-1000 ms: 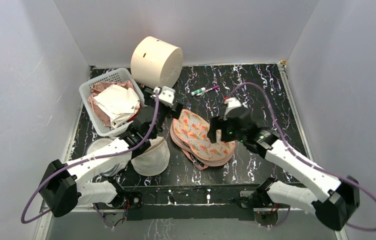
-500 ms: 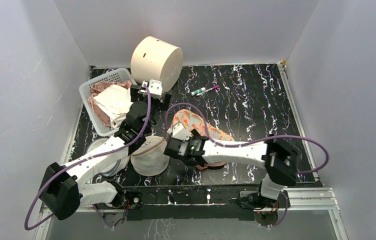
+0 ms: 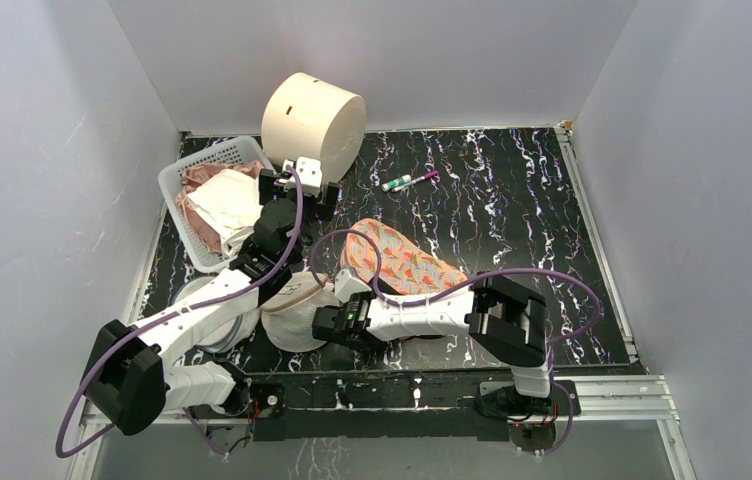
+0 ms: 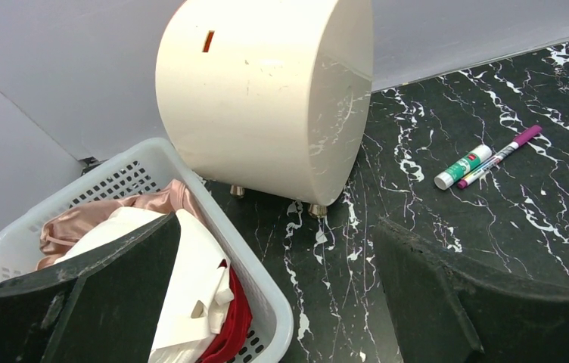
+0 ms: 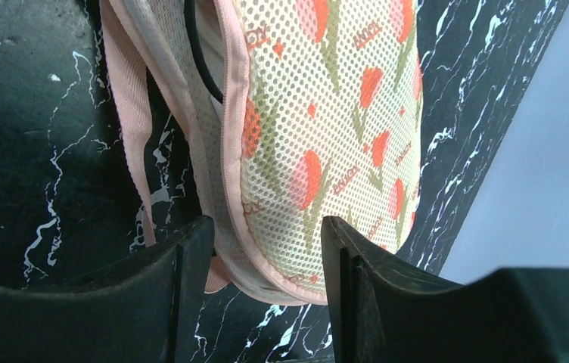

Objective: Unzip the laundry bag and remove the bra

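The laundry bag (image 3: 407,262) lies flat mid-table, peach mesh with red-orange tulip motifs and pink trim. In the right wrist view its rounded end (image 5: 319,151) sits between the fingers of my right gripper (image 5: 266,227); the jaws stand apart with gaps on both sides. A thin black band (image 5: 197,60) shows in the gap along the bag's edge; the bra itself is hidden. Seen from above, the right gripper (image 3: 337,325) is low at the bag's near-left end. My left gripper (image 3: 299,195) hangs wide open and empty between basket and drum (image 4: 275,227).
A white basket (image 3: 177,185) of clothes stands at the back left, its rim (image 4: 281,318) by my left finger. A cream drum (image 3: 312,120) lies behind it. Two markers (image 3: 407,181) rest further back. A white mesh dome bag (image 3: 297,310) sits next to the right gripper.
The right arm turned and came down from above the bag to its near-left end, its jaws narrowing. The left gripper drew back from the bag toward the basket and drum.
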Controlling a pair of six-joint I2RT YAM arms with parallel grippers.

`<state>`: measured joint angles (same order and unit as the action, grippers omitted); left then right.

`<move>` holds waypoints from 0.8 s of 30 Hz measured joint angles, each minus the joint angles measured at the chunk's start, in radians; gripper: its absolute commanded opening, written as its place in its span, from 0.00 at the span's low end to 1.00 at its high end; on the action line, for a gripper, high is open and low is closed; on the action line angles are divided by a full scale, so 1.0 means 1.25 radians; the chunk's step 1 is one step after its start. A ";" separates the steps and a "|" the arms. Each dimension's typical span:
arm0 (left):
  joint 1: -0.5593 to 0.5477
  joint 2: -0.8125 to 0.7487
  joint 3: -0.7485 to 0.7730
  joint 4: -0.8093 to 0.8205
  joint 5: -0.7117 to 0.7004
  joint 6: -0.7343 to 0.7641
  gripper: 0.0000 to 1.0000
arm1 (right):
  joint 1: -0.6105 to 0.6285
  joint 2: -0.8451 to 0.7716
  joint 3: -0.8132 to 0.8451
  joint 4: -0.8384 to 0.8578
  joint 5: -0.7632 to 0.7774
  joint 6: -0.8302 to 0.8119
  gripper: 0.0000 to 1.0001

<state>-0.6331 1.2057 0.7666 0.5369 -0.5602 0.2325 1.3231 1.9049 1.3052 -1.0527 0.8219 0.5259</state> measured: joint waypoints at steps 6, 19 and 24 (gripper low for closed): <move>0.007 0.000 0.000 -0.003 0.000 -0.008 0.98 | 0.002 0.018 0.011 -0.001 0.024 0.000 0.46; 0.008 0.000 0.000 -0.012 0.000 -0.014 0.98 | 0.003 0.028 0.011 -0.004 0.056 0.013 0.15; 0.008 0.000 0.000 -0.012 0.000 -0.014 0.98 | 0.003 0.028 0.012 -0.004 0.056 0.015 0.03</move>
<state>-0.6235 1.2057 0.7666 0.5224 -0.5606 0.2150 1.3270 1.9404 1.3197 -1.0573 0.8921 0.5449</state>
